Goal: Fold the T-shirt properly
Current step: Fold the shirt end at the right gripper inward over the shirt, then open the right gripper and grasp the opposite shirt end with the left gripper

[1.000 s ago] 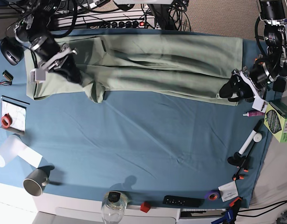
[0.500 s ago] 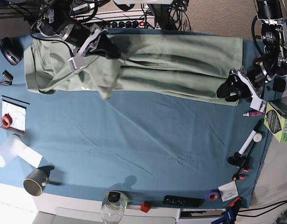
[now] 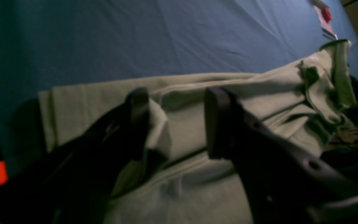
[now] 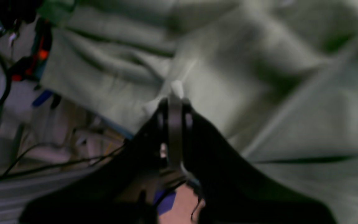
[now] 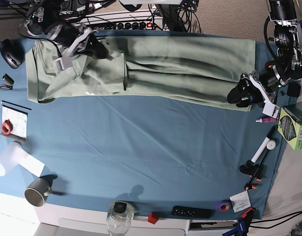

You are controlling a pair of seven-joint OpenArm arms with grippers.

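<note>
The pale green T-shirt (image 5: 190, 64) lies stretched along the far edge of the blue table cloth (image 5: 141, 147). At its left end my right gripper (image 5: 102, 51) is shut on a pinch of shirt fabric, with a folded flap spread below it. In the right wrist view the closed fingers (image 4: 174, 109) hold a pale tip of T-shirt (image 4: 259, 62). My left gripper (image 5: 235, 96) hovers open over the shirt's near right corner. The left wrist view shows its two fingers (image 3: 138, 102) wide apart above the T-shirt (image 3: 259, 93), a fabric fold bunched against one of them.
A power strip (image 5: 126, 23) and cables run behind the shirt. A mouse (image 5: 11, 51) lies far left. A cup (image 5: 38, 191), white roll (image 5: 8, 160), jar (image 5: 119, 216) and remote (image 5: 192, 212) line the near edge. A green box (image 5: 294, 129) and marker (image 5: 263, 150) sit right.
My right gripper lifted the shirt's left part from the near edge, swung it toward the far edge and right, then eased back left. The flap now lies flatter. The left arm barely moved.
</note>
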